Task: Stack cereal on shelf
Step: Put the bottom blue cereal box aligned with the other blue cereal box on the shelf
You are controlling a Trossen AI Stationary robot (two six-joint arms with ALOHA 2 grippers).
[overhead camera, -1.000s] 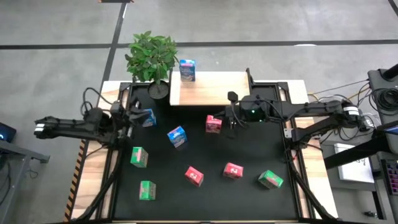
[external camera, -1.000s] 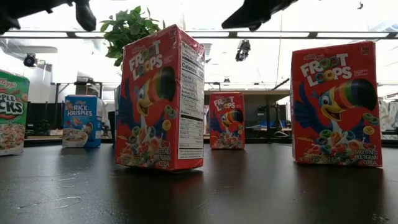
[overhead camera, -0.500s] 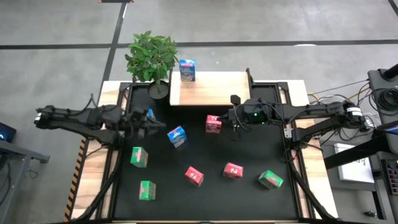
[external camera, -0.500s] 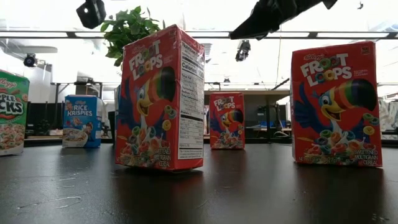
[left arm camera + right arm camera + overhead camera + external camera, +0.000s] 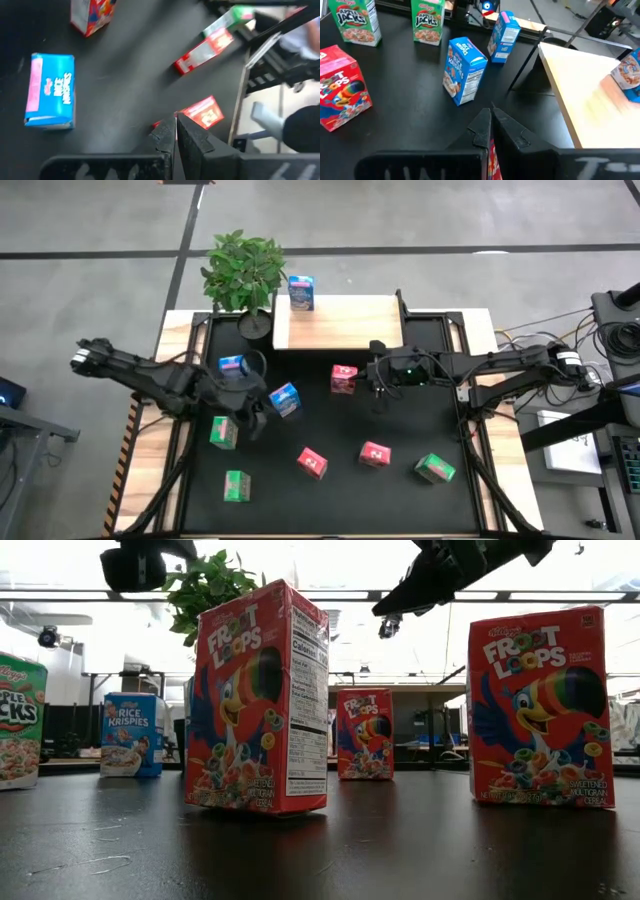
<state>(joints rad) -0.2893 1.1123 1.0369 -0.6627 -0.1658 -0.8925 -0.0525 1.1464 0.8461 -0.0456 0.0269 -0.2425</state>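
Note:
Eight small cereal cartons stand on the black mat, and a blue one [image 5: 301,292] stands on the light-wood shelf [image 5: 345,323] at the far edge. My left gripper [image 5: 254,422] [image 5: 175,131] is shut and empty. It hovers between a blue carton [image 5: 284,398] [image 5: 50,90] and a green one [image 5: 223,432]. Another blue carton [image 5: 232,365] stands behind it. My right gripper [image 5: 372,377] [image 5: 489,120] is shut, just right of a red carton [image 5: 343,378]. A red strip [image 5: 493,152] shows below its fingers, and I cannot tell whether they touch.
Near the front stand two red cartons [image 5: 312,462] [image 5: 374,452] and two green ones [image 5: 237,485] [image 5: 435,468]. A potted plant [image 5: 243,270] stands at the shelf's left end. Black frame rails run along both sides of the mat.
My left gripper has swung from beside the blue carton near the left rail toward the table's right and near edge. It passed over that carton, which still stands where it was. My right gripper has stayed beside the red carton.

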